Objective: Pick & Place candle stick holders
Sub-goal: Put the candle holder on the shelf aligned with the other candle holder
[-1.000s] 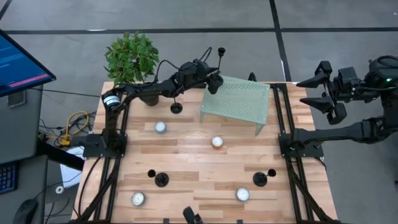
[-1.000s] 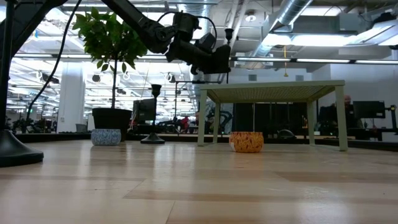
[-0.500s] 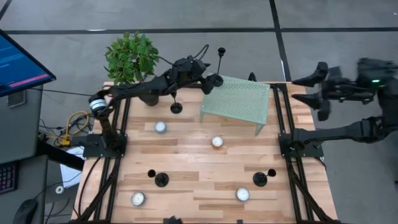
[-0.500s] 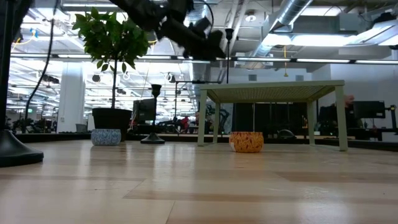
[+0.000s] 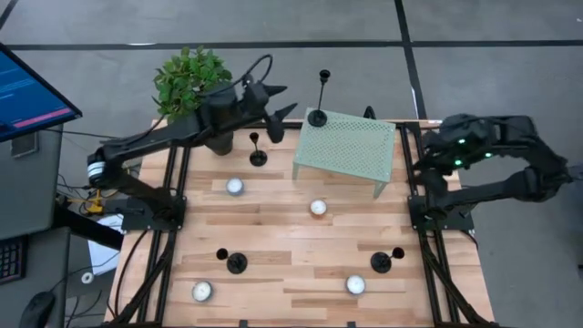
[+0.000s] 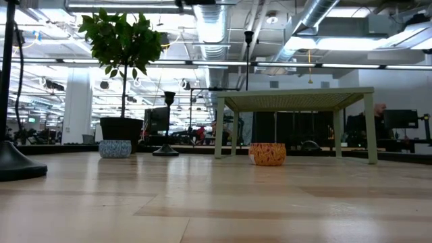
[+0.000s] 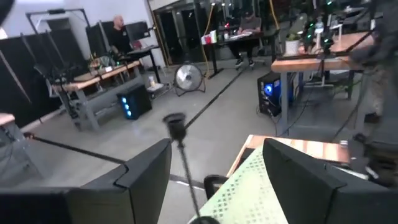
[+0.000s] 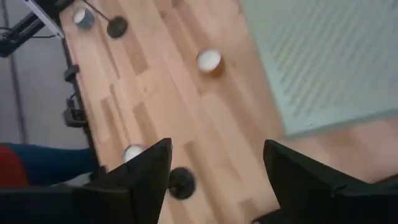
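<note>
One tall candlestick (image 5: 321, 96) stands upright on the green mesh stand (image 5: 351, 146) corner. The left end effector (image 5: 281, 100), spread wide and empty, lies just beside it at nine o'clock. The right end effector (image 8: 214, 168), wide too, is well apart.

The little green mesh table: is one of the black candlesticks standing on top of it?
Yes. In the high view a tall candlestick stands on the far left corner of the green mesh table, released by the left gripper.
</note>
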`<state>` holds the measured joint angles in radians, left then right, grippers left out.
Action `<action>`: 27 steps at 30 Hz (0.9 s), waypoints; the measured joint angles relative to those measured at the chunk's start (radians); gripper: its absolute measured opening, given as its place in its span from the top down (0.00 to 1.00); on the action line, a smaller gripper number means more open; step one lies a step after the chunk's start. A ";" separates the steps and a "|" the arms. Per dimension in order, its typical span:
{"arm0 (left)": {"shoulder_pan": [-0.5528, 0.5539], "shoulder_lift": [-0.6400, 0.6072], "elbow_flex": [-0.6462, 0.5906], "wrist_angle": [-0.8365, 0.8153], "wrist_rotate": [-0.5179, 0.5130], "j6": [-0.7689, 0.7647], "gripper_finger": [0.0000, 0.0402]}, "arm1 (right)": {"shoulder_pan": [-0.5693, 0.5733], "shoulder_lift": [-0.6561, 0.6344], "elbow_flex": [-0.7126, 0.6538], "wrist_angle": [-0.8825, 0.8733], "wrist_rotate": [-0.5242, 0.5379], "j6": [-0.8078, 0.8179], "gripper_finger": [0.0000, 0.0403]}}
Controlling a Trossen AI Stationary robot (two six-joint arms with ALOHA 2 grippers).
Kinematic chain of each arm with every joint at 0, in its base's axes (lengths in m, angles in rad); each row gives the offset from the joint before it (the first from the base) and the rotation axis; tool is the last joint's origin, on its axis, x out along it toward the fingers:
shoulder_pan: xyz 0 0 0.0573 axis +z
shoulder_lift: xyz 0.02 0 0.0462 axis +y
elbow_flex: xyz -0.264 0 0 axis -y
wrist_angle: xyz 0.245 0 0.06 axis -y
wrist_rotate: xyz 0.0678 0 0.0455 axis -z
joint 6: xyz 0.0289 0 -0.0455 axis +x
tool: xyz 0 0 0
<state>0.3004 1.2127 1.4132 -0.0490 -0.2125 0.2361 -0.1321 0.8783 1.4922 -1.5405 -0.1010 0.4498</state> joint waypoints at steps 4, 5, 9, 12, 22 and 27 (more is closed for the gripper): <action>-0.098 -0.079 0.000 -0.159 -0.079 0.002 0.37 | 0.065 -0.040 -0.095 0.003 0.018 0.101 0.39; -0.127 -0.100 0.000 -0.210 -0.103 -0.003 0.36 | 0.081 -0.045 -0.112 0.012 0.019 0.113 0.39; -0.231 -0.170 0.000 -0.392 -0.143 -0.114 0.36 | 0.126 -0.047 -0.142 0.066 0.055 0.127 0.39; -0.301 -0.216 0.000 -0.508 -0.146 -0.242 0.36 | 0.144 -0.046 -0.142 0.086 0.081 0.124 0.39; -0.464 -0.228 -0.003 -0.875 -0.040 -0.651 0.33 | 0.152 -0.047 -0.142 0.093 0.102 0.120 0.39; -0.521 -0.191 -0.005 -1.045 0.027 -0.733 0.28 | 0.152 -0.048 -0.142 0.139 0.102 0.117 0.39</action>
<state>-0.2211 1.0220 1.4086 -1.0941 -0.1850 -0.4970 0.0196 0.8307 1.3502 -1.4012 0.0013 0.5670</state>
